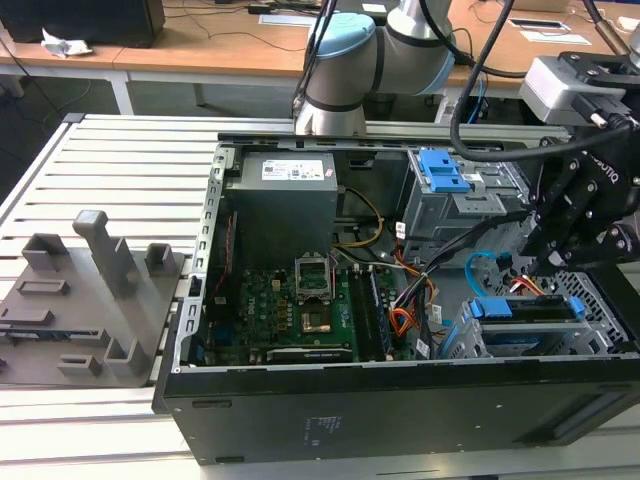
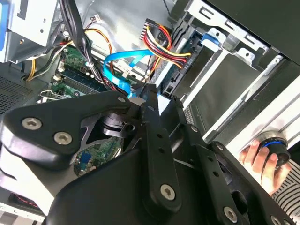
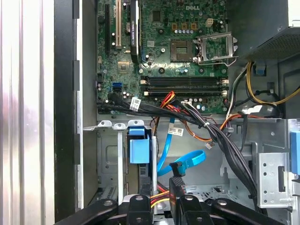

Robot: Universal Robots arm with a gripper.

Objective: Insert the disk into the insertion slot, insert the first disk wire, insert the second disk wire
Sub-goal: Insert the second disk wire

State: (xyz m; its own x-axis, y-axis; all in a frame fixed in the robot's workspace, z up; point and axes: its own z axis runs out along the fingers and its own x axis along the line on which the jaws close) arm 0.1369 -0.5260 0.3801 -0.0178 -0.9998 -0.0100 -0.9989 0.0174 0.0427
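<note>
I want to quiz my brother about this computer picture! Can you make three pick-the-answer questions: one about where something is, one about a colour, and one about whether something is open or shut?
1. Where is the disk with the blue frame?
A. On the floor
B. In the insertion slot
C. On a chair

2. What colour is the second disk wire, the flat cable that curves in a loop?
A. Green
B. Pink
C. Light blue

3. How is the computer case?
A. Open, with its side off
B. Closed all round
C. Wrapped in paper

Answers:
1 B, because its blue frame sits inside the grey metal cage.
2 C, because the loop beside the disk is light blue.
3 A, because the motherboard and the wires inside are in plain sight.
</note>
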